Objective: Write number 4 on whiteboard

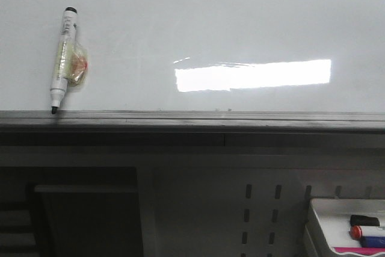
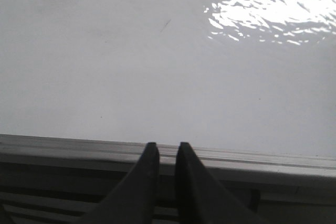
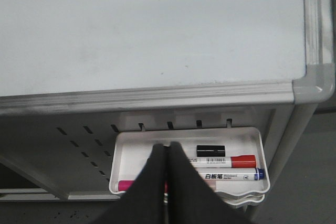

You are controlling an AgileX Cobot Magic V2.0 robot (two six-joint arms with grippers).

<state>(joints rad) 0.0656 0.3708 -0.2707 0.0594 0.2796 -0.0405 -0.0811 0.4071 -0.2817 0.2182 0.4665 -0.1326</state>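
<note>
Left hand (image 2: 167, 153) closed; one marker (image 1: 63, 58) on whiteboard (image 1: 240, 22).

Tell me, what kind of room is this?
Probably a classroom or lab: a large glossy whiteboard with a grey metal edge rail, and a small white tray of coloured markers.

Glossy, smooth whiteboard (image 1: 198, 16) throwing back bright glare, edged with a dull grey metal rail (image 1: 192, 120). Smooth white plastic tray (image 3: 126, 153); matt black hand (image 3: 167, 153) fingers. Marker (image 1: 62, 58) wrapped in crinkled clear tape.
</note>
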